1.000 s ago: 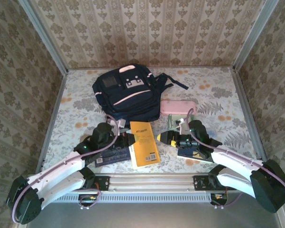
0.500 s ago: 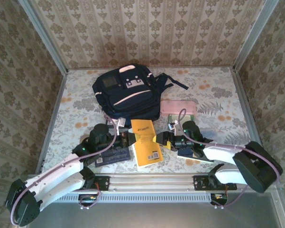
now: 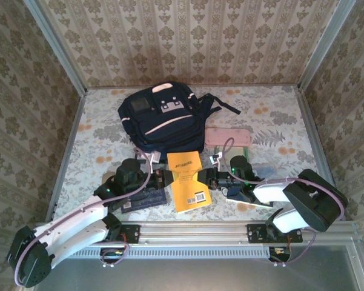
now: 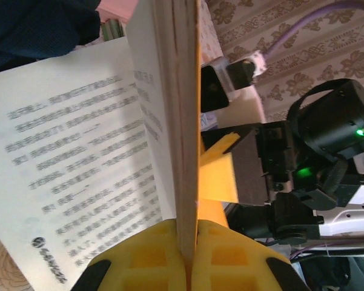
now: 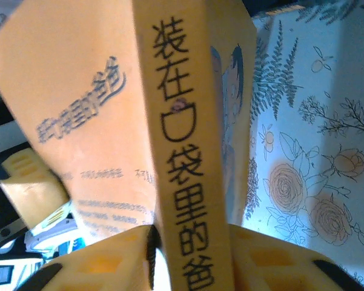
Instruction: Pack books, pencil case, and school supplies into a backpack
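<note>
Jaws of my left gripper are pinched tight on the orange book at its page edge; my right gripper is clamped around its spine. The book is just beside the backpack's near edge, with the pink pencil case at the backpack's right.

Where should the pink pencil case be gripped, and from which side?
The pencil case lies flat, long sides running left to right, the backpack close at its left end; so probably pinch across its short width mid-length, approaching from straight above.
</note>
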